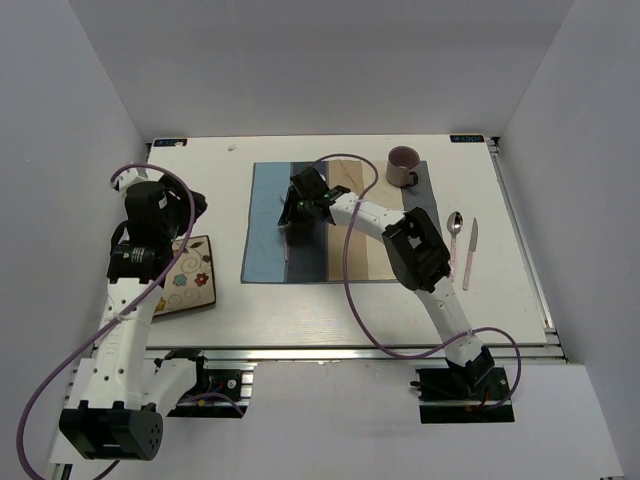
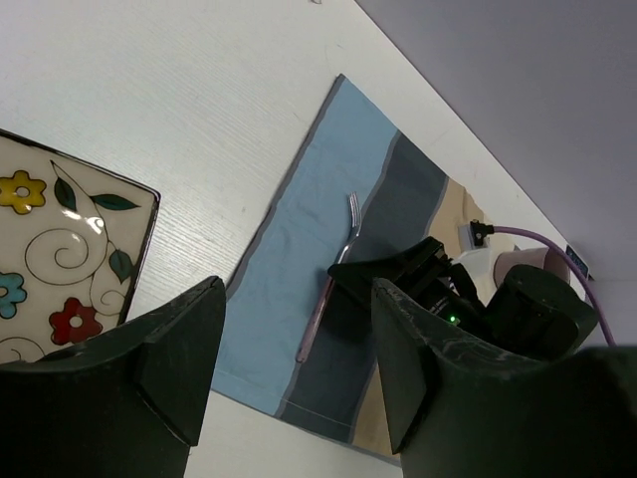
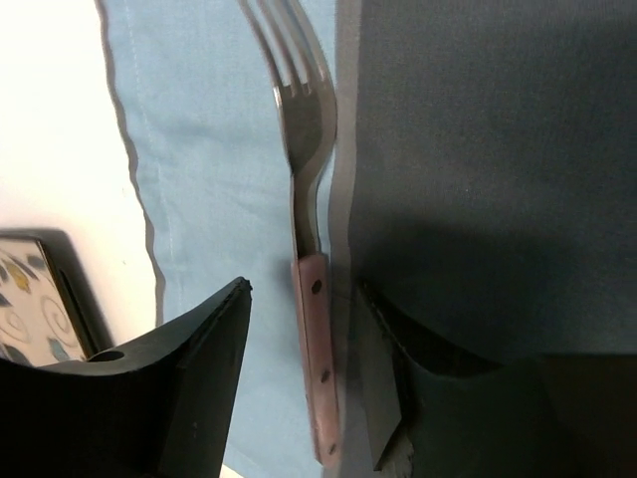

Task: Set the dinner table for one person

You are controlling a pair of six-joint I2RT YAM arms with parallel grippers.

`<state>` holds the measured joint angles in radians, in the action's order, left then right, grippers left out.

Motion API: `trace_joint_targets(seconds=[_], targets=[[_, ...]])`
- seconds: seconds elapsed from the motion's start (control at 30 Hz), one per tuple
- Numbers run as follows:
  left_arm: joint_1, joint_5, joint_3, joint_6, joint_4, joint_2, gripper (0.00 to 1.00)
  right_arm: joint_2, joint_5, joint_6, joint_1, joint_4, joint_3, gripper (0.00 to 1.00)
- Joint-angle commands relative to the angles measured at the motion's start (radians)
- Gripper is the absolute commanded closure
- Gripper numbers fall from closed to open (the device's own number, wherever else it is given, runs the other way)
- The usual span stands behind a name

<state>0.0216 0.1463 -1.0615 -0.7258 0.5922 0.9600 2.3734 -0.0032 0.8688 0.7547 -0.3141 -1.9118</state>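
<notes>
On the placemat point(image 1: 265, 220) over the hard flat counter point(image 1: 300, 310), the fork point(image 3: 304, 149) is straddled by the right end effector point(image 3: 302, 329), spread partway, nothing pinched. Thin, stiff, slippy steel: probably best gripped at the riveted handle point(image 3: 317, 368). Left end effector point(image 2: 299, 299) is spread too.

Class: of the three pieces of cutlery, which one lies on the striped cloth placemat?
The metal fork with the pinkish riveted handle; the silver spoon and pink-handled knife lie on the bare off-white tabletop instead.
</notes>
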Motion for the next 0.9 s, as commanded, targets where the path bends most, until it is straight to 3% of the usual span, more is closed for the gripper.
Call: trace_joint_targets(seconds=[0.0, 0.07, 0.27, 0.33, 0.4, 0.53, 0.63, 0.77, 0.87], targets=[[-0.003, -0.017, 0.027, -0.014, -0.038, -0.030, 0.30, -0.153, 0.012, -0.108, 0.000, 0.117, 0.037, 0.49], [-0.003, -0.054, 0.046, -0.020, -0.057, -0.032, 0.34, -0.196, 0.012, -0.207, 0.000, 0.145, 0.098, 0.50], [-0.005, -0.217, 0.120, -0.024, -0.212, -0.007, 0.83, -0.419, -0.226, -0.430, -0.032, 0.351, 0.444, 0.48], [-0.005, -0.292, 0.132, -0.021, -0.242, 0.017, 0.94, -0.499, -0.288, -0.474, -0.061, 0.369, 0.512, 0.48], [-0.005, -0.361, 0.143, -0.018, -0.285, 0.034, 0.97, -0.575, -0.363, -0.558, -0.086, 0.386, 0.598, 0.48], [-0.005, -0.448, 0.175, -0.018, -0.350, 0.074, 0.97, -0.655, -0.483, -0.703, -0.194, 0.324, 0.640, 0.47], [-0.005, -0.497, 0.198, -0.020, -0.387, 0.112, 0.90, -0.694, -0.512, -0.810, -0.287, 0.218, 0.640, 0.47], [-0.003, -0.519, 0.230, -0.052, -0.459, 0.135, 0.66, -0.733, -0.318, -0.863, -0.406, 0.078, 0.632, 0.46], [-0.003, -0.527, 0.242, -0.067, -0.483, 0.154, 0.55, -0.753, -0.224, -0.924, -0.491, -0.026, 0.655, 0.45]])
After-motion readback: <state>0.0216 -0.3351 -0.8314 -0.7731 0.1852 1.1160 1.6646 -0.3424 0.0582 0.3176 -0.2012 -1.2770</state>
